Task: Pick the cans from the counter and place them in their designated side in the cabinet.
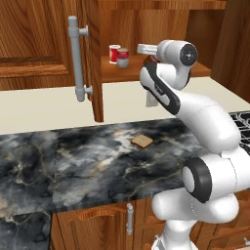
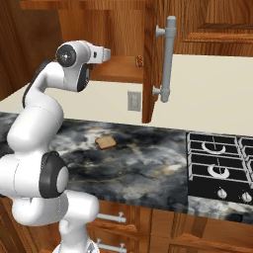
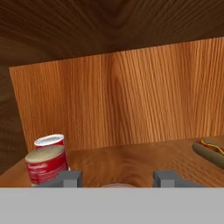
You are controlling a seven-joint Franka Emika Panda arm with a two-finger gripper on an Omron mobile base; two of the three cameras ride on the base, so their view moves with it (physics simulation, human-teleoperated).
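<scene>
Bread slice (image 1: 142,141) alone on our desk (image 1: 73,161). Claw (image 3: 117,179) is inside the cabinet (image 1: 146,29), clamped on a can whose pale top (image 3: 117,185) barely shows. Far left: shelved can (image 3: 45,164) before the bright red can (image 3: 50,141). Risk: drifting left topples them.

White arm (image 1: 205,122) raised, elbow bent, gripper (image 3: 117,178) level, jaws closed on something barely visible

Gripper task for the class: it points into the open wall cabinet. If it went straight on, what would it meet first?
Probably the cabinet's wooden back wall. The gripper aims between the cans at one side and a hot dog at the other, though depth is unclear.
</scene>
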